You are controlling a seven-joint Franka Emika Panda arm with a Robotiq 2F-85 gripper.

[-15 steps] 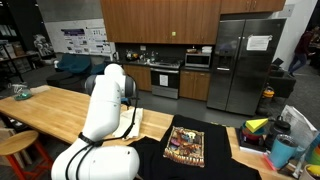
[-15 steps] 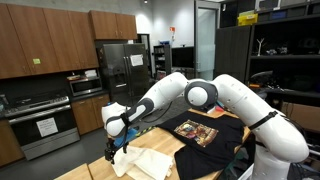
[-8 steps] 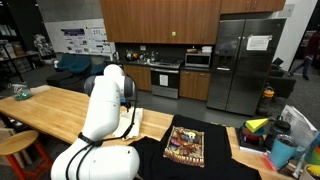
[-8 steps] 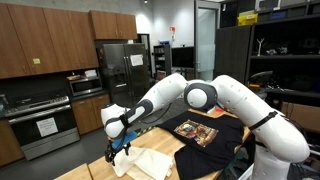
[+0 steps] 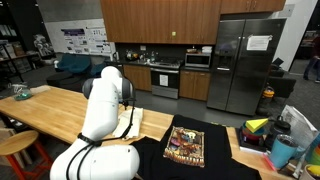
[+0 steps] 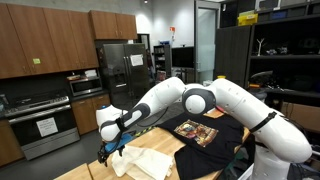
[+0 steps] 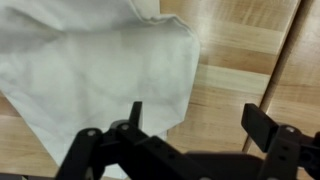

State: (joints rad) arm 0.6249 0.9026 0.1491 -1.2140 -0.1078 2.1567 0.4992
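Hovers low over the wooden table [image 7: 245, 60] with the gripper [image 7: 190, 115] spread as wide as it goes, nothing clasped between the fingers.

Underneath, in the wrist view, lies a white cloth [image 7: 90, 70], flat with soft folds, filling the upper left and reaching with its rounded corner into the gap between the fingers. One dark finger [image 7: 133, 115] stands over the cloth's edge, the opposite one over bare wood. Impossible to tell whether either tip touches the fabric.

In an exterior view, puts the gripper [image 6: 110, 152] over the end of the cloth [image 6: 150, 160] farthest from the robot's base, close to the table edge facing the kitchen cabinets. Just beside the cloth, toward the base, spreads a black T-shirt [image 6: 200, 132] with a coloured print on its front.

As for writing: lettering in the T-shirt print [image 5: 185, 145] too small to read. Likewise unreadable are the sheet of paper [image 5: 258, 43] on the refrigerator door and the posters [image 5: 82, 40] on the far wall.
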